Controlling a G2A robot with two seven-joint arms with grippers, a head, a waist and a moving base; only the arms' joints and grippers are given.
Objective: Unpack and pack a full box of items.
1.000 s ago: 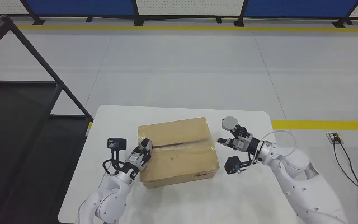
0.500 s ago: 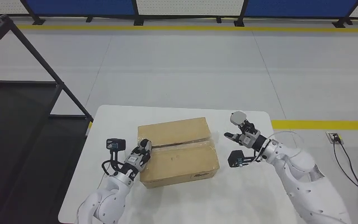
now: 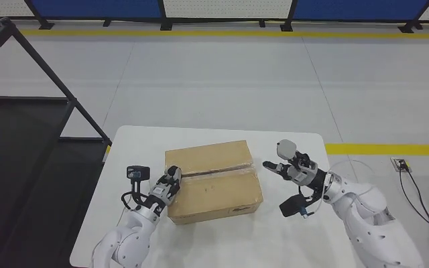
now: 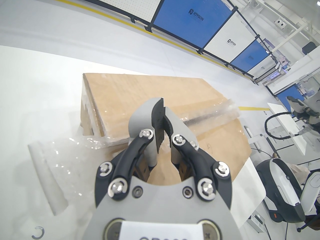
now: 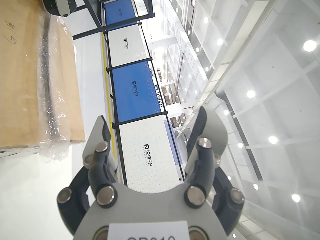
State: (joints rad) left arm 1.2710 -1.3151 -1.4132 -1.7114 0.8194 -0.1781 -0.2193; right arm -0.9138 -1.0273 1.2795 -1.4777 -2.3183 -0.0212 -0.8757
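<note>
The taped cardboard box point(image 3: 211, 181) sits closed at the middle of the white bench point(image 3: 134, 144). The left hand point(image 3: 175, 175) is clenched at its left end, possibly pinching the clear tape point(image 4: 212, 112). The right hand point(image 3: 277, 158) hangs spread and empty just beside the right end.

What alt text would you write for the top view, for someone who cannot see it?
A closed cardboard box, taped along its top seam, sits on a white table. The left end effector is at the box's left edge. The right end effector is open beside the box's right end, not touching it.
</note>
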